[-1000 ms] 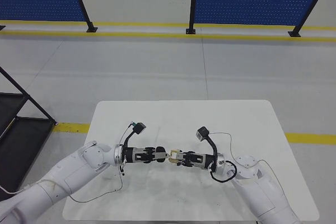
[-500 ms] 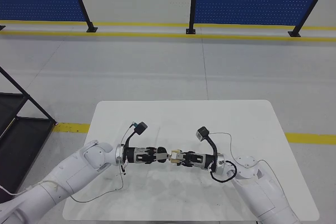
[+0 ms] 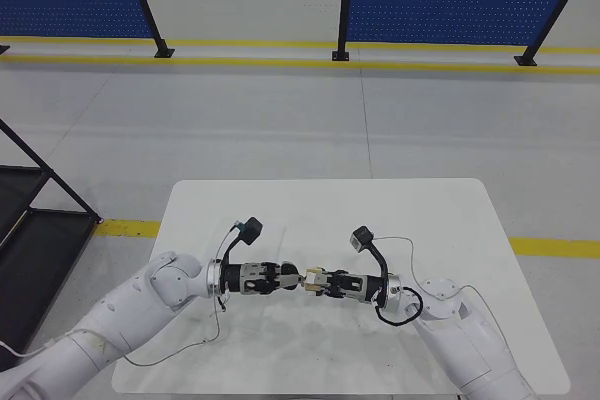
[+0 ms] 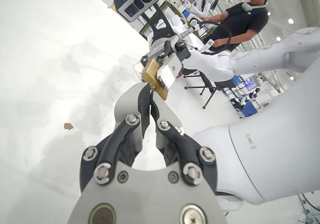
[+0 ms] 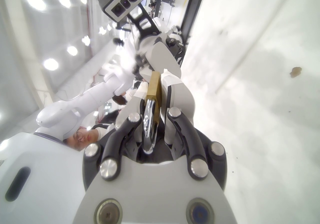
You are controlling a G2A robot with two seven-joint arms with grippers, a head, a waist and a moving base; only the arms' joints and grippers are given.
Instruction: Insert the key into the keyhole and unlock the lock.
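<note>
Above the middle of the table (image 3: 430,215), the left pincer (image 3: 291,279) and the right pincer (image 3: 316,281) face each other tip to tip. The lock (image 3: 307,278) sits between the right pincer's fingers, shackle toward that wrist. The key (image 4: 151,88), between the left pincer's tips, touches the lock's free end.

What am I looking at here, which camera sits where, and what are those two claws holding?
This is a two-armed robot at a white table. The top view looks down from above its arms; the other two come from cameras on each wrist. Each arm ends in a two-fingered claw. The right gripper is shut on a brass padlock, its silver shackle pointing back toward the wrist. The left gripper is pinched shut on something thin, apparently the key, whose tip meets the padlock's end opposite the shackle. Both are held above the table, which bears a small brown speck.
</note>
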